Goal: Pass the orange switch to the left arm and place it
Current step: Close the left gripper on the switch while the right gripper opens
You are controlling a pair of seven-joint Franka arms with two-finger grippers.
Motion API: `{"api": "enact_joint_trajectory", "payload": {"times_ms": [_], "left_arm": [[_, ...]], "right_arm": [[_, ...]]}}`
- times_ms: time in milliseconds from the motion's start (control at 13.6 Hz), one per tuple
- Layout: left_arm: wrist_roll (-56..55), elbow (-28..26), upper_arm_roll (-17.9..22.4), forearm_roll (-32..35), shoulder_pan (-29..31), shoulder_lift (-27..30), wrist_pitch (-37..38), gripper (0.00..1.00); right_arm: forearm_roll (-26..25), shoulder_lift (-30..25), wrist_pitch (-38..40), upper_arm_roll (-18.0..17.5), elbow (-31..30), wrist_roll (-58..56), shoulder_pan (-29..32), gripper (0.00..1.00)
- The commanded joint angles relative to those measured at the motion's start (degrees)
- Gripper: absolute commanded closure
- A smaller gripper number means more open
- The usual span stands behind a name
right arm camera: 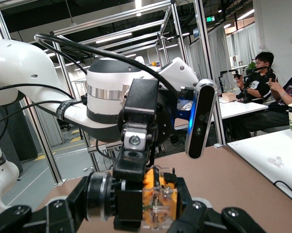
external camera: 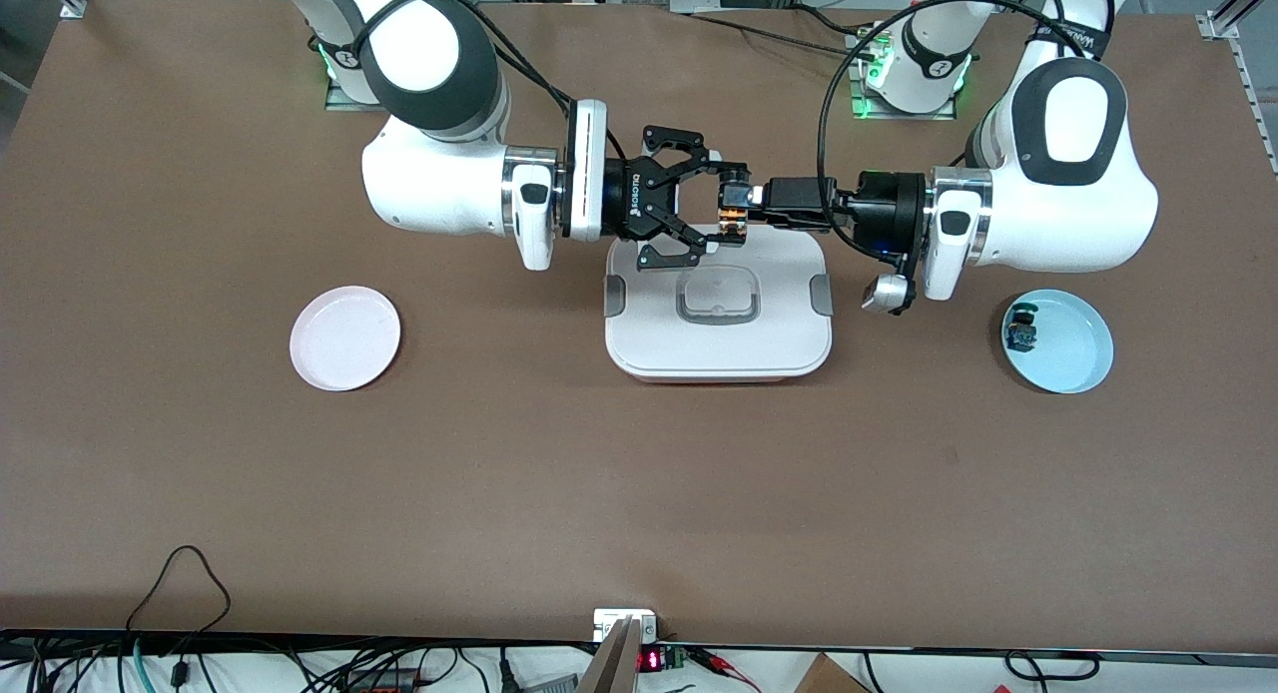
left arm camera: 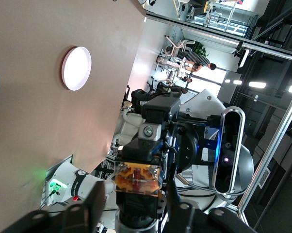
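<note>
Orange switch point(external camera: 734, 217) held between both grippers above the box point(external camera: 717, 314).
Left gripper point(external camera: 736, 212) and right gripper point(external camera: 711, 206) fingers both clamp it, at the box's 12 o'clock edge.

orange switch point(external camera: 734, 217): mostly hidden by grippers | blue plate point(external camera: 1083, 358) item: too small

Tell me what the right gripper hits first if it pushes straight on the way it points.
Probably the orange switch between its fingers, then the left gripper that faces it, above the box. Depth is uncertain.
</note>
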State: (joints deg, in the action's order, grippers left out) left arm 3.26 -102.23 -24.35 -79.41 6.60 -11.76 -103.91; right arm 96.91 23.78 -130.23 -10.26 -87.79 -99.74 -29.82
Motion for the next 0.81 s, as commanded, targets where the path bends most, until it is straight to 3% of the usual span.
{"api": "enact_joint_trajectory", "payload": {"times_ms": [0, 73, 294, 367, 441, 735], "left_arm": [[4.2, -0.9, -0.1, -1.4, -0.2, 0.0, -0.5, 0.89], [4.2, -0.9, -0.1, -1.4, -0.2, 0.0, -0.5, 0.98], [4.0, -0.9, -0.1, -1.4, -0.2, 0.0, -0.4, 1.0], [4.1, -0.8, -0.1, -1.4, -0.1, 0.1, -0.4, 1.0], [4.1, -0.8, -0.1, -1.4, 0.0, 0.1, -0.4, 1.0], [4.2, -0.8, 0.0, -1.3, 0.3, 0.2, -0.2, 1.0]], "right_arm": [[1.5, 0.0, 0.3, 0.2, 0.5, -1.3, -0.1, 0.98], [1.5, 0.0, 0.3, 0.2, 0.5, -1.4, -0.1, 0.98], [1.4, 0.0, 0.3, 0.2, 0.5, -1.3, -0.1, 0.98], [1.5, 0.0, 0.3, 0.2, 0.5, -1.3, -0.1, 0.88], [1.7, -0.1, 0.3, 0.2, 0.3, -0.4, -0.1, 0.01], [2.0, -0.4, 0.3, 0.2, 0.2, 0.5, 0.1, 0.0]]}}
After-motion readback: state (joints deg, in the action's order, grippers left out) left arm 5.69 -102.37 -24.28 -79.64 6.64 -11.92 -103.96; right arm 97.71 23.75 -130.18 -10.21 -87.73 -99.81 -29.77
